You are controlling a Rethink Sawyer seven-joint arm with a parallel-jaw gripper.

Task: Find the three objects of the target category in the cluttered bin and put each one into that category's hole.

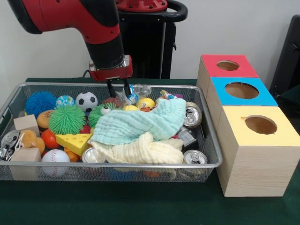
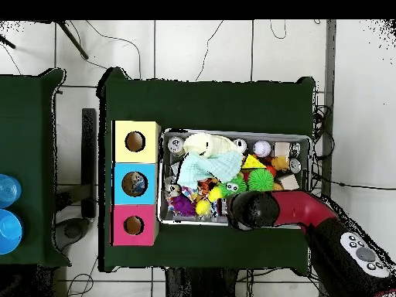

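- Presently, the pincer [image 1: 119,88] is held low over the far side of the wire-mesh bin [image 1: 208,165], its two dark fingers a little apart and clamped on nothing.
- Just beside the fingertips, a clear plastic bottle [image 1: 135,92] with a blue-and-white label is seen lying among the toys against the far wall; only part of it is shown, and no other bottle can be made out in the bin.
- The bottle is judged light, thin-walled and easily crushed, with a slick surface; a gentle grip across the middle of the body, at the label, is judged safest.
- Much of the bin is covered by a mint cloth [image 1: 140,124] and a pale yellow cloth [image 1: 143,151], under which further bottles may be hidden.
- Silver cans [image 1: 192,116] are seen near the right wall and are to be left alone.
- The blue-topped box [image 1: 269,99] stands on the table [image 1: 140,206] between the red and yellow ones; in the overhead view something blue and white is seen inside its hole [image 2: 134,184].
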